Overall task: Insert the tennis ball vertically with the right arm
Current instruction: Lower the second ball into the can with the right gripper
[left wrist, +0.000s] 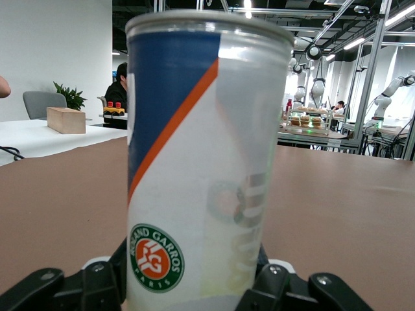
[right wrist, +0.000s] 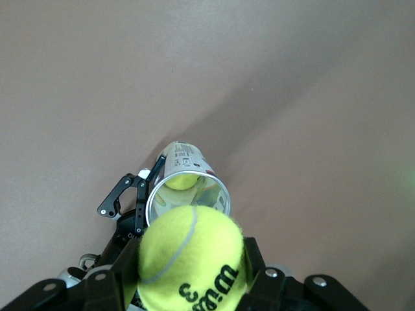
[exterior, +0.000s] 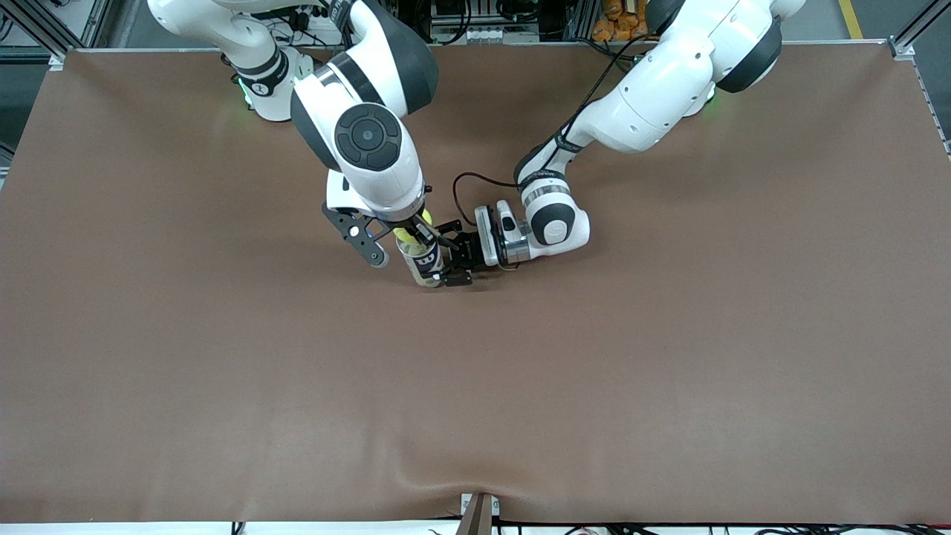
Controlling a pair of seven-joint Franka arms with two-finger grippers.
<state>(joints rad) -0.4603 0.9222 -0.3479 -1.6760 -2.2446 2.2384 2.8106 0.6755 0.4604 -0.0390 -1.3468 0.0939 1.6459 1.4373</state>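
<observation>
Holding a yellow tennis ball (right wrist: pixel 189 256) between my right gripper (right wrist: pixel 188 275) fingers, closed snug on it, directly over the open mouth of the clear ball can (right wrist: pixel 185 184). Can stands upright on the brown table (exterior: pixel 669 357); a second ball (right wrist: pixel 181 181) lies inside at its bottom. My left gripper (left wrist: pixel 188 285) comes in level from the side, fingers clasped around the can's lower middle. Ball reads "3" under a dark logo. Can label: "ROLAND GARROS PARIS", blue with an orange stripe.
</observation>
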